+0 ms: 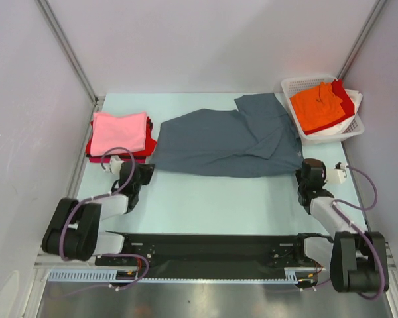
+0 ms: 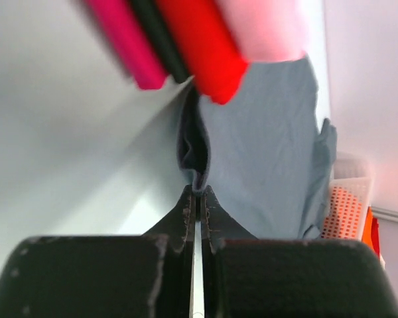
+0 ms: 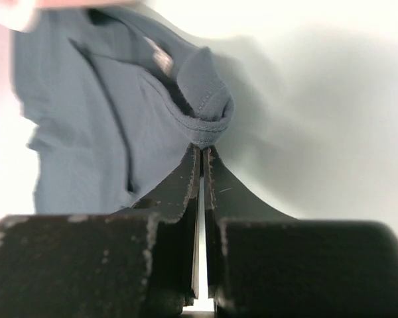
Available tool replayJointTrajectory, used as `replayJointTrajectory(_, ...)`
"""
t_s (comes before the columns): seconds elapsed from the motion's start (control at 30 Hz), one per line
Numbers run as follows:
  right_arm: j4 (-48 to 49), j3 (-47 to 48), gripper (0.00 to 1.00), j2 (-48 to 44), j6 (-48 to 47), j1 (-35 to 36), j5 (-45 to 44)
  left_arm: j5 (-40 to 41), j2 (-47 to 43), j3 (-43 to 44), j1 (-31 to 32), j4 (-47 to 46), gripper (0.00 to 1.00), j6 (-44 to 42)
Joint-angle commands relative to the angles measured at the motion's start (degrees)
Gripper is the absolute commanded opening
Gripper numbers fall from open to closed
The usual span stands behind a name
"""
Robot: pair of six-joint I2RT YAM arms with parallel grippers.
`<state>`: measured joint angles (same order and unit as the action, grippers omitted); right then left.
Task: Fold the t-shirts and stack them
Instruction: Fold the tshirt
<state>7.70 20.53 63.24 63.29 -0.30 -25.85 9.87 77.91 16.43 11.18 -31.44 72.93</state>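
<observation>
A slate blue-grey t-shirt [image 1: 229,139] lies spread and partly folded across the middle of the pale table. My left gripper [image 1: 148,171] is shut on its near left corner; in the left wrist view the blue-grey t-shirt [image 2: 265,152] has a pinch of cloth bunched at the left gripper [image 2: 199,191]. My right gripper [image 1: 304,167] is shut on the near right corner, and the right wrist view shows a hem of the blue-grey t-shirt [image 3: 106,132] puckered at the right gripper [image 3: 203,148]. A stack of folded t-shirts [image 1: 119,134], pink on top of red, sits at the left.
A white lattice basket [image 1: 302,136] at the back right holds orange [image 1: 316,106], red and white t-shirts. Grey walls close in the table on three sides. The folded stack [image 2: 199,46] hangs close above the left gripper in the left wrist view.
</observation>
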Motion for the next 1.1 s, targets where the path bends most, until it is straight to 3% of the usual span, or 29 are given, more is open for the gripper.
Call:
replayJointTrajectory(0.0, -6.6, 3.7, 0.0, -6.4, -0.8, 0.1, -6.1, 0.6, -6.9, 4.0, -2.0, 8.7, 0.0, -4.8)
replayJointTrajectory(0.23, -20.9, 15.8, 0.0, -12.2, -5.7, 0.1, -3.5, -3.1, -16.5, 13.0, -5.0, 23.8, 0.0, -11.5)
replayJointTrajectory(0.57, -31.1, 47.5, 0.0, -18.4, -18.9, 1.7, 6.8, -9.2, -30.0, 42.2, -10.2, 46.1, 0.0, -20.8)
replayJointTrajectory(0.83, -31.4, 66.5, 0.0, -12.0, -22.9, 1.7, 11.1, -13.3, -23.4, 58.6, -11.0, 50.8, 0.0, -21.0)
replayJointTrajectory(1.07, -27.7, 68.2, 0.0, 0.7, -20.8, 1.2, 13.6, -15.6, -11.6, 64.0, -11.0, 48.7, 0.0, -20.4)
